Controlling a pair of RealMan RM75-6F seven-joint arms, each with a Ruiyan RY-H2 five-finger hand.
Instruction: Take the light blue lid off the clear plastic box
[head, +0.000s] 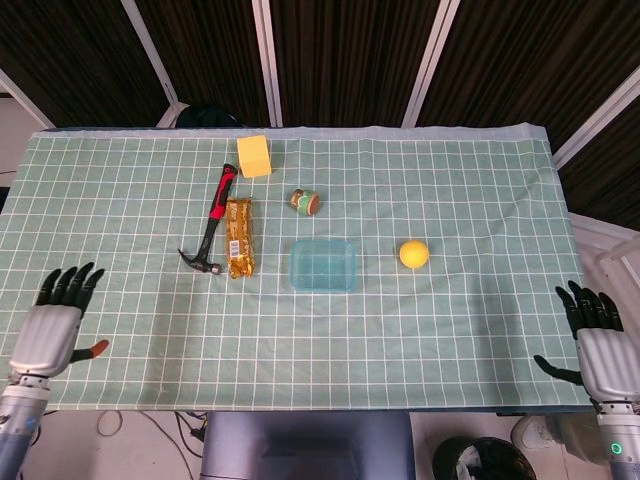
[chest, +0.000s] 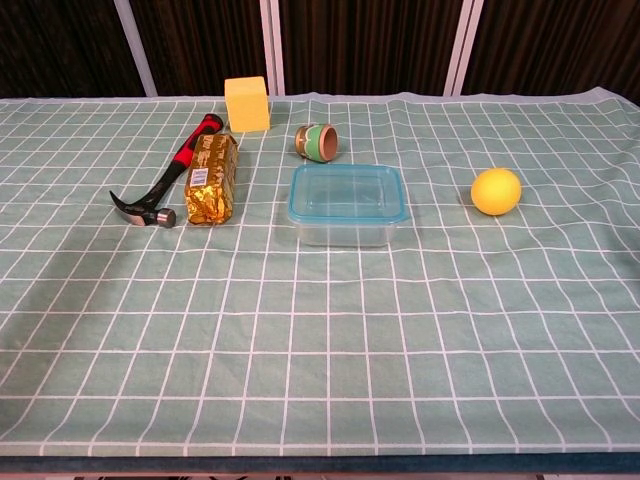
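Clear plastic box (chest: 346, 222) with the light blue lid (chest: 346, 191) sits near table centre on the green checked tablecloth (chest: 300, 340); lid seated flat on the rim all round, nothing touching it.

Neighbours, from the box: small green-and-brown pot on its side (chest: 316, 141) at 11 o'clock, near; gold foil-wrapped bar (chest: 211, 178) at 9 o'clock; red-handled claw hammer (chest: 165, 186) beyond it; yellow ball (chest: 496, 191) at 3 o'clock, apart; yellow foam cube (chest: 247, 103) far at 11 o'clock.

Left hand (head: 55, 320) at the near left edge, fingers spread, holding nothing. Right hand (head: 598, 345) at the near right edge, likewise empty and spread. Both well apart from the box; neither shows in the chest view.

Step in hand, as judged: the approach. One hand should pin the box wall while the other lifts a lid corner upward; a one-handed pull would likely drag the light box.

Orientation: lid faces up; the long axis runs 9 to 3 o'clock, short sides toward bar and ball.
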